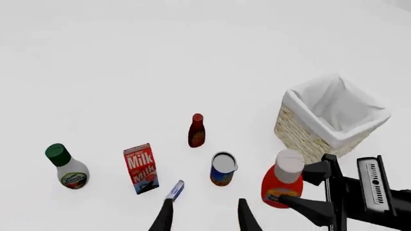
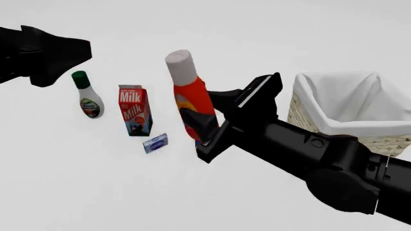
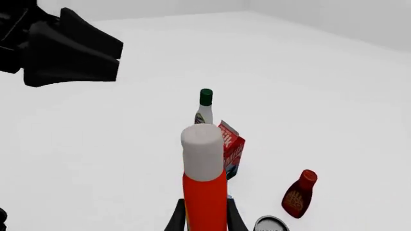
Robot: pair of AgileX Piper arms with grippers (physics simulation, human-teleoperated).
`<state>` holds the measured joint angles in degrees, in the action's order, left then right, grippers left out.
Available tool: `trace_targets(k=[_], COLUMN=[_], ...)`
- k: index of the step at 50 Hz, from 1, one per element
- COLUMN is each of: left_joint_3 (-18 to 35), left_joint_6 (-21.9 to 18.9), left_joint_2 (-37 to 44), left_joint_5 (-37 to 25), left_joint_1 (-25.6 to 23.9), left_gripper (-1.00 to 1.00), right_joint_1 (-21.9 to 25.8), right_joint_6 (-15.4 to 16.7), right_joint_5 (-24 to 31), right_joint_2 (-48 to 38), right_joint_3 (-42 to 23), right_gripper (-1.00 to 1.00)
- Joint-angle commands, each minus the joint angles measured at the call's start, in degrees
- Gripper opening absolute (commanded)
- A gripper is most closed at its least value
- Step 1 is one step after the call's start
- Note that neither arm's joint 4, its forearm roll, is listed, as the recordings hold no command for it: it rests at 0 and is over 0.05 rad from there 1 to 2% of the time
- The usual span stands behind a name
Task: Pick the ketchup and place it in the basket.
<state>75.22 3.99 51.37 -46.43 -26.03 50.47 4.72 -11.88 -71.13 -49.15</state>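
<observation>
The ketchup (image 2: 190, 98) is a red-orange bottle with a white cap, held slightly tilted and apparently raised off the table. My right gripper (image 2: 207, 114) is shut on its lower body, one finger on each side. The right wrist view shows the ketchup (image 3: 204, 185) standing up between the fingers (image 3: 176, 220). The basket (image 2: 301, 113), woven with a white cloth lining, stands just right of the bottle. In the left wrist view the ketchup (image 1: 281, 182) is close to the basket (image 1: 297, 130). My left gripper (image 1: 205, 219) is open and holds nothing, well apart from the bottle.
A white bottle with a green cap (image 2: 87, 96), a milk carton (image 2: 134, 109) and a small blue box (image 2: 155, 143) stand left of the ketchup. A dark brown-red bottle (image 1: 196, 131) and a can (image 1: 223, 169) sit nearby. The left arm (image 2: 38, 53) hangs at the upper left.
</observation>
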Motion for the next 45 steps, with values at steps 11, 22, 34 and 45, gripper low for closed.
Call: trace_targets(k=[11,22,34,45], left_joint_3=[-13.3,-15.47,-17.61,-19.93], left_joint_6=[-0.04,0.59,-1.32,-2.88], left_joint_2=[-4.93,-6.17,-9.92,-12.46], left_joint_5=[11.32,14.16,16.94,19.22], left_joint_1=[11.11,13.17,15.4,18.05], left_gripper=[1.0,1.0,1.0,1.0], right_joint_1=[-10.97,-16.75,-22.95,-27.46], right_joint_6=[-1.48,-2.42,-1.45,-1.64], right_joint_5=[-2.01,-6.73,-8.34,-8.5], right_joint_2=[2.7,4.68,8.33,10.93], right_joint_3=[0.28,4.68,7.64,8.55], right_gripper=[-1.0,-1.0,-1.0,-1.0])
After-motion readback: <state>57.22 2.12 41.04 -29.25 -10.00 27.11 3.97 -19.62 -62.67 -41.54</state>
